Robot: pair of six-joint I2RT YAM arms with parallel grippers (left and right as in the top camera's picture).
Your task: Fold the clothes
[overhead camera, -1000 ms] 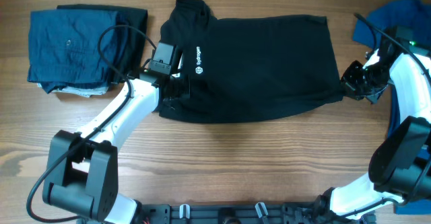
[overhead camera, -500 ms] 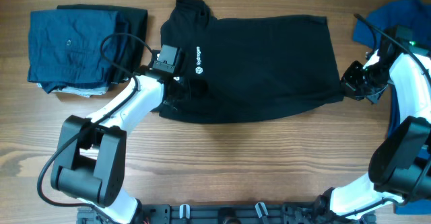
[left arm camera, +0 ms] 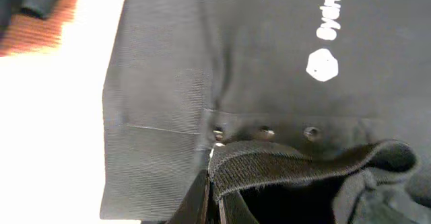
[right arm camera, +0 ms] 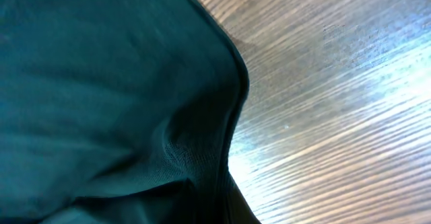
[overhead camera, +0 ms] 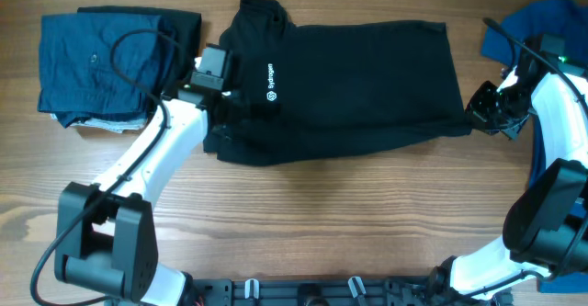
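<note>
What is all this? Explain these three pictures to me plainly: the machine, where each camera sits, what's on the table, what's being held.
The machine is two white robot arms at a wooden table, each ending in a two-finger gripper. The wide picture looks straight down from above. The two close-ups come from small cameras on the wrists, so they show mostly fabric.

A black shirt with a small white logo is spread across the middle. A folded navy pile lies at the left, and a bright blue garment shows at the right edge.

The left gripper is pinched shut on the shirt's logo end, on a ribbed band near its buttons. The right gripper is shut on the opposite edge. The job is folding the clothes.
</note>
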